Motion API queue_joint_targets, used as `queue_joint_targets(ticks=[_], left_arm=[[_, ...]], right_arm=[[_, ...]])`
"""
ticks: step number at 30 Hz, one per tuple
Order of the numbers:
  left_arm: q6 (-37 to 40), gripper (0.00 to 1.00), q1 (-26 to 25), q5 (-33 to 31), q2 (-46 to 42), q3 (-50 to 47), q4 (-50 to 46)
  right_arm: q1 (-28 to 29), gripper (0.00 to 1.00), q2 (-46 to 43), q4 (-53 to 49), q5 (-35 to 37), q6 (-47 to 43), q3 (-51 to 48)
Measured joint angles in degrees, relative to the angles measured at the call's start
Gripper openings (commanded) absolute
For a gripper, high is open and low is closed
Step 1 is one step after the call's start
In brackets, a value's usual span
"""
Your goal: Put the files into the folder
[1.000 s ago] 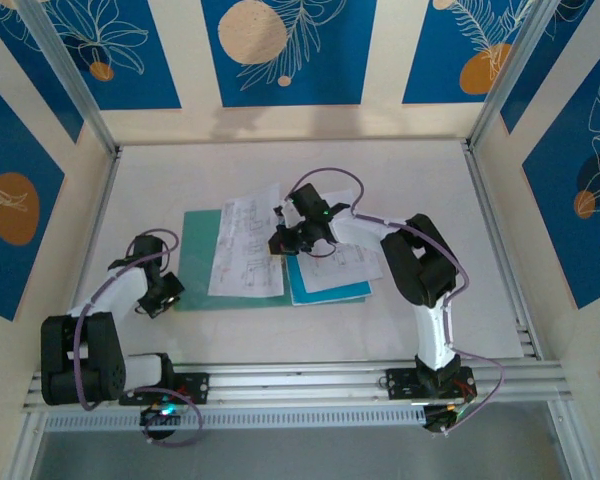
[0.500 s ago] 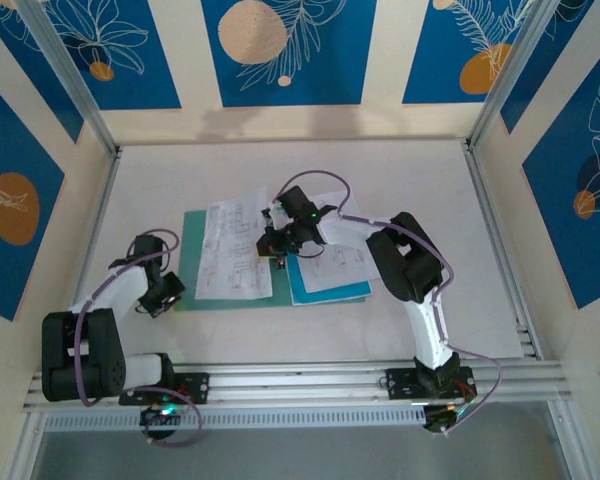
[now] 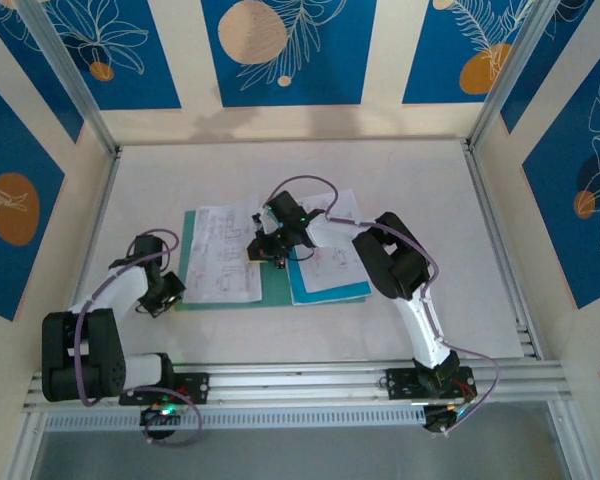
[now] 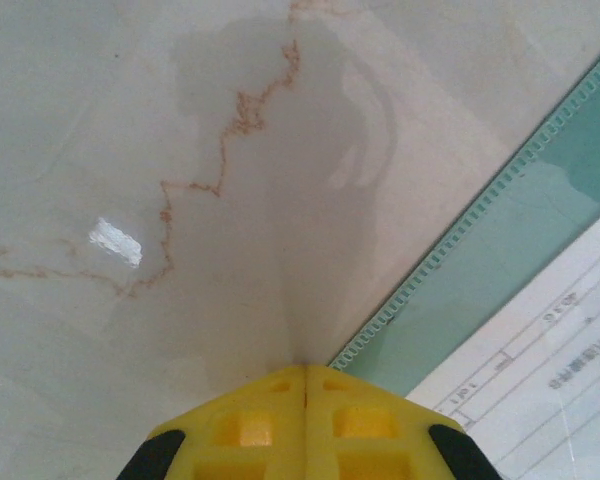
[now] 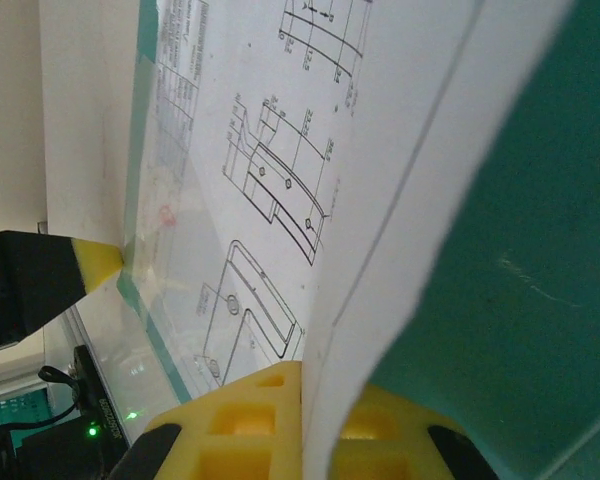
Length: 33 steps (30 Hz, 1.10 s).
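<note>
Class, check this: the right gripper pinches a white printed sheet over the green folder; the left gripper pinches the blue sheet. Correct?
No. The left wrist view shows the left gripper shut on nothing, beside the edge of the green folder. The right gripper does pinch a white printed sheet over the folder.

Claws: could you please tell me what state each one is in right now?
Left claw: closed, empty.
Right claw: closed on a white sheet.
</note>
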Motion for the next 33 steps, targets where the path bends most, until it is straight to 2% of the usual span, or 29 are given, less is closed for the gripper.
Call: queue_joint_targets(ticks=[33], left_arm=[[-0.46, 0.0, 0.02, 0.66, 0.0, -0.11, 0.57]], right_arm=[[1.75, 0.0, 1.68, 1.27, 0.02, 2.49, 1.62]])
